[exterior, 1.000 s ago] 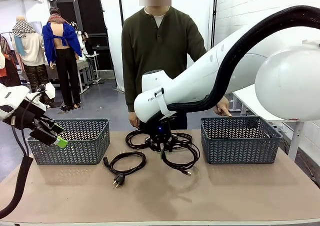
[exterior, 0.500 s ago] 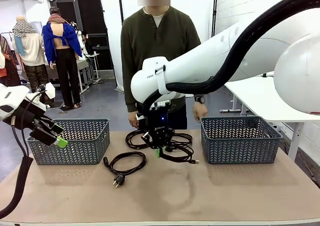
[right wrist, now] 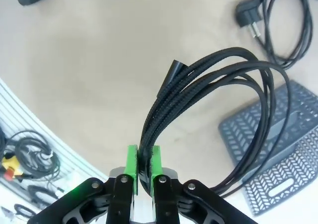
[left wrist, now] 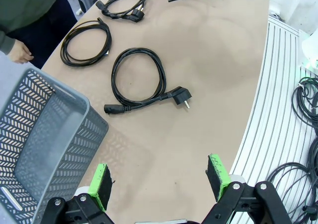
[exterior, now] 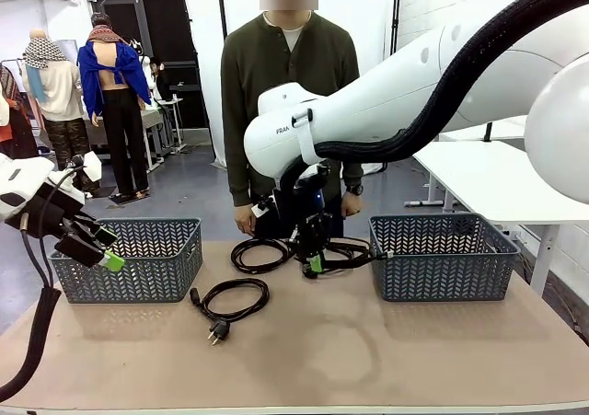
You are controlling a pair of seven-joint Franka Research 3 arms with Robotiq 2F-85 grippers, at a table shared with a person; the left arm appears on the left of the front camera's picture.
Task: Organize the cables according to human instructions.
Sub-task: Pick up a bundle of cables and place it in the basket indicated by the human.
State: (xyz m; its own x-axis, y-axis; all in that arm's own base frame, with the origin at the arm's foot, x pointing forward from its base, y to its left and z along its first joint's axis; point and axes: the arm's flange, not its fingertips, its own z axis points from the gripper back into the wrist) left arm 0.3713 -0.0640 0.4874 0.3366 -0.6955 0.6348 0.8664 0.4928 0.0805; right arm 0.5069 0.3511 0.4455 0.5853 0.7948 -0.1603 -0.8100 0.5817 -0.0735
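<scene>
Black braided cable [right wrist: 159, 110], several strands bunched, sits right betw. the pads of my right gripper [right wrist: 143, 159]. Jaws are pinched narrow on it. Its loop fans out ahead of the fingertips, one connector end poking from the bunch. Grey basket [right wrist: 268, 149] lies beyond the loop, off to one side. On my left gripper [left wrist: 161, 177] jaws stand wide w/ nothing in them. Second coiled power cable [left wrist: 139, 77], w/ angled plug, lies flat on the table [left wrist: 223, 60] well ahead of them.

1. R end effector [exterior: 315, 264] clamps coiled cable [exterior: 351, 261] above worktop [exterior: 386, 351], nr R basket [exterior: 442, 259].
2. L end effector [exterior: 103, 247]: jaws apart, by L basket [exterior: 129, 260].
3. Plug cable [exterior: 230, 297] and far cable [exterior: 256, 254] lie on worktop.
</scene>
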